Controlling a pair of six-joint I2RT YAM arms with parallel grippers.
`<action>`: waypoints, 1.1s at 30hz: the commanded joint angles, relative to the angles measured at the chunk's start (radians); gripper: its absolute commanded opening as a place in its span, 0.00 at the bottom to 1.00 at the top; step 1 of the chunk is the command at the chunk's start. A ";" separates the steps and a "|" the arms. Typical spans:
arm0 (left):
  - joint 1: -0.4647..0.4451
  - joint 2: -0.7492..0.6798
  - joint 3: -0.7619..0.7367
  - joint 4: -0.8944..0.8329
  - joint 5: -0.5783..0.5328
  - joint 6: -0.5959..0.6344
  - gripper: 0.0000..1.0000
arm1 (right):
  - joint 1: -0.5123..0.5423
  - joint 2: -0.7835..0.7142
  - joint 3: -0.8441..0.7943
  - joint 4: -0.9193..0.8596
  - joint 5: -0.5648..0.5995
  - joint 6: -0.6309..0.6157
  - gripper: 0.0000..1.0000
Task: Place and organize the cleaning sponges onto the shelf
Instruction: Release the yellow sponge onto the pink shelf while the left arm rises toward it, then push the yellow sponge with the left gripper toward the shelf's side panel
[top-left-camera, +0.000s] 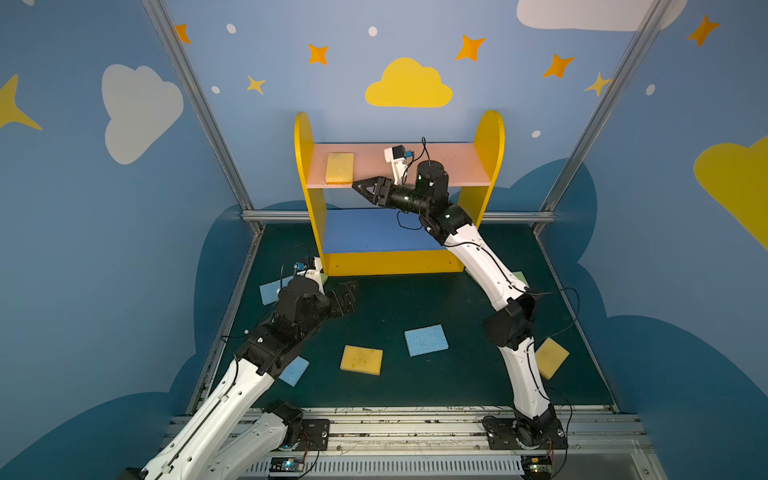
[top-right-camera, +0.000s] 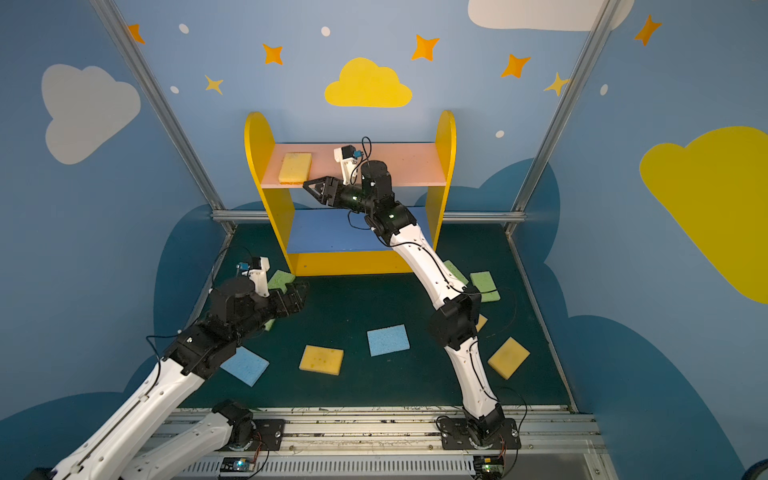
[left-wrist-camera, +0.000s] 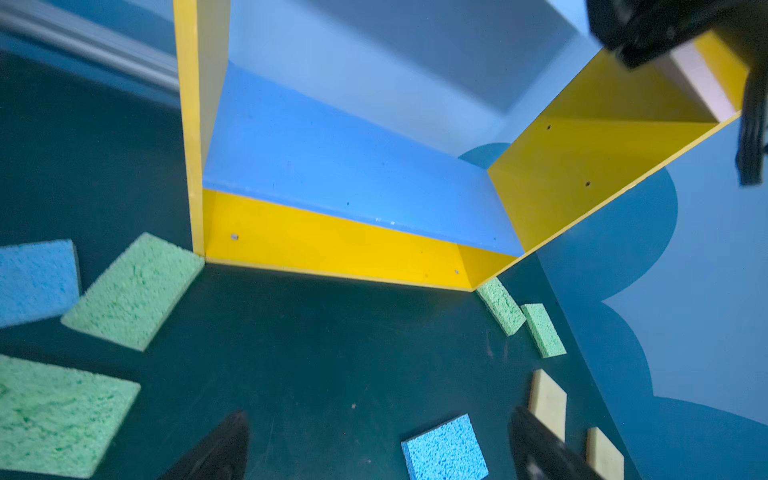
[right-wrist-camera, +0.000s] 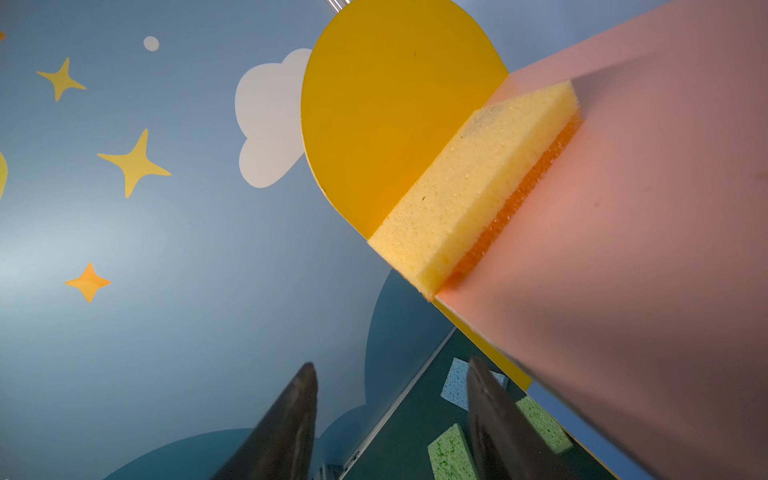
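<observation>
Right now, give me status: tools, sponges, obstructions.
Left tool open, empty, well above floor. Right tool open, beside yellow sponge lying on pink board. Only right arm across shelf front.

four yellow sponges (top-right-camera: 295, 167) (top-right-camera: 321, 360) (top-right-camera: 508, 357) (top-right-camera: 481, 322), three light blue sponges (top-left-camera: 426, 340) (top-left-camera: 294, 371) (top-left-camera: 270, 291) and four green sponges (left-wrist-camera: 133, 291) (left-wrist-camera: 58, 415) (left-wrist-camera: 500, 305) (left-wrist-camera: 542, 330) show, eleven in all. there is one shelf (top-left-camera: 302, 149), with one pink board (top-left-camera: 453, 162) and one blue board (top-left-camera: 374, 232). two robot arms (top-left-camera: 232, 390) (top-left-camera: 482, 257) are in both top views.
</observation>
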 joint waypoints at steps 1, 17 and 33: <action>0.003 0.088 0.157 -0.035 -0.061 0.103 0.97 | -0.012 -0.170 -0.128 -0.019 -0.001 -0.108 0.63; 0.029 0.652 1.009 -0.302 -0.136 0.328 1.00 | -0.092 -0.804 -0.962 -0.025 0.242 -0.279 0.85; 0.128 1.012 1.633 -0.623 -0.097 0.391 1.00 | -0.125 -0.921 -1.208 0.036 0.228 -0.257 0.85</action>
